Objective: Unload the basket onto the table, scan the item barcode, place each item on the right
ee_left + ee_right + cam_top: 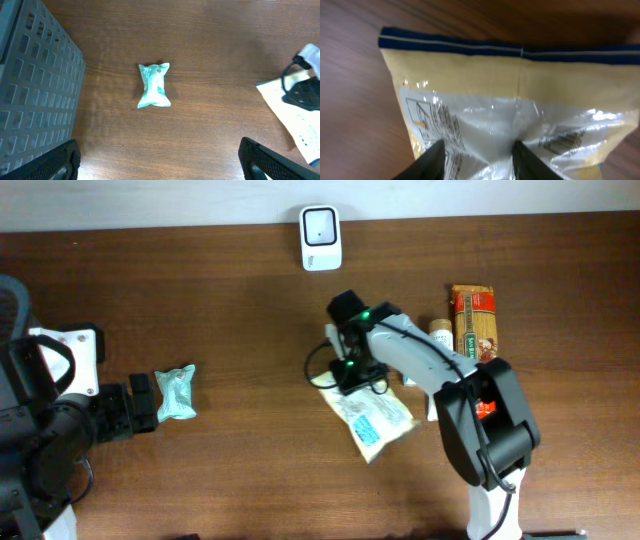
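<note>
The right hand [477,156] is moving over the table with the packet [240,300], fingers [432,160] part-way apart astride its crinkled film; whether they pinch it, I cannot tell.

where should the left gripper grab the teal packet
Pinch the teal packet across its narrow middle, coming straight down from above. It lies flat on the table, longer than wide, and in the wrist view its long sides face the open fingers of the left gripper; the crimped ends look too thin.
</note>
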